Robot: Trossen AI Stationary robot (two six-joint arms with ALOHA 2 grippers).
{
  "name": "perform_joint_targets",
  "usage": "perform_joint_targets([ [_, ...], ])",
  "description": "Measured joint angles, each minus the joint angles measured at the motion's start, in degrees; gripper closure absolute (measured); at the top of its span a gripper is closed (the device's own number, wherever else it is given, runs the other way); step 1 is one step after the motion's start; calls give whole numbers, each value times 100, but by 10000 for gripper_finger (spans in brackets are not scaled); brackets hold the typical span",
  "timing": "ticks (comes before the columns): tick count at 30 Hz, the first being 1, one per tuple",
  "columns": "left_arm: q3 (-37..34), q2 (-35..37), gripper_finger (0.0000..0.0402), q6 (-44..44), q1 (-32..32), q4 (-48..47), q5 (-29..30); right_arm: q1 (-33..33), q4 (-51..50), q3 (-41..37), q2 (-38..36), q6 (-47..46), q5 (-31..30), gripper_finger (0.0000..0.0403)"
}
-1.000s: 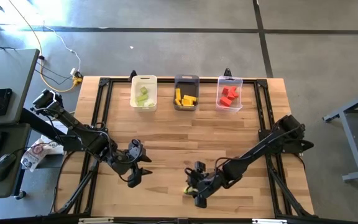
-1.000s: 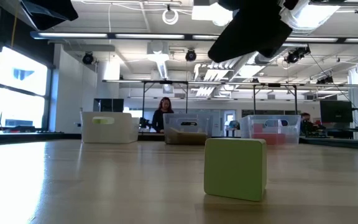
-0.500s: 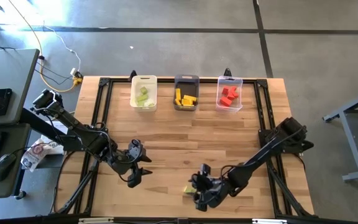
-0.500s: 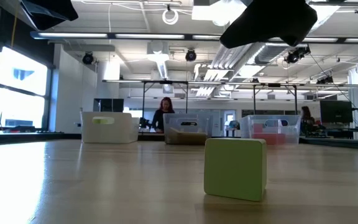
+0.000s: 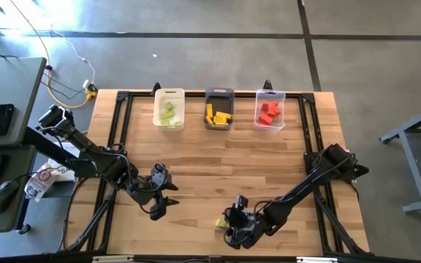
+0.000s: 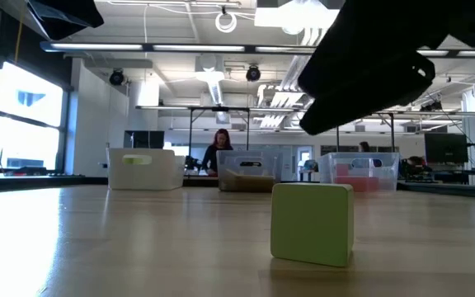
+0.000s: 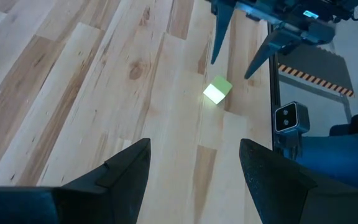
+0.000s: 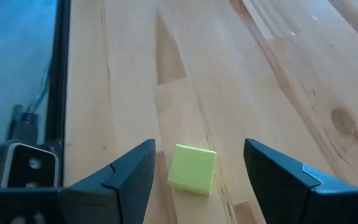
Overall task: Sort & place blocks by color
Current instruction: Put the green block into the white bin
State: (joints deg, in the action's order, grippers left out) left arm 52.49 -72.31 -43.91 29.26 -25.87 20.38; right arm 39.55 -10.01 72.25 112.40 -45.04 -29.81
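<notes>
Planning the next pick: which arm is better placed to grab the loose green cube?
Right. Its open end effector hangs over the green cube, fingers astride it; the left end effector waits farther off.

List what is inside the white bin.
The white bin holds light green blocks, seen from above. The exact count is unclear; in the low view its opaque wall hides them.

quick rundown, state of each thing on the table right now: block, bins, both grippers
light green block: loose on the table, upright, not gripped
right gripper: open, fingers either side of the block, not touching
left gripper: open, empty, waiting over bare wood
white bin: holds green blocks
dark grey bin: holds yellow blocks
clear bin: holds red blocks
</notes>
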Motion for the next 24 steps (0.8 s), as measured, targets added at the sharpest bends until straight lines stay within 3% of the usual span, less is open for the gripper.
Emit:
perform_joint_targets([
  [24,0,-1,168,10,0,0,5,0,213,0,797,-394,127,179],
])
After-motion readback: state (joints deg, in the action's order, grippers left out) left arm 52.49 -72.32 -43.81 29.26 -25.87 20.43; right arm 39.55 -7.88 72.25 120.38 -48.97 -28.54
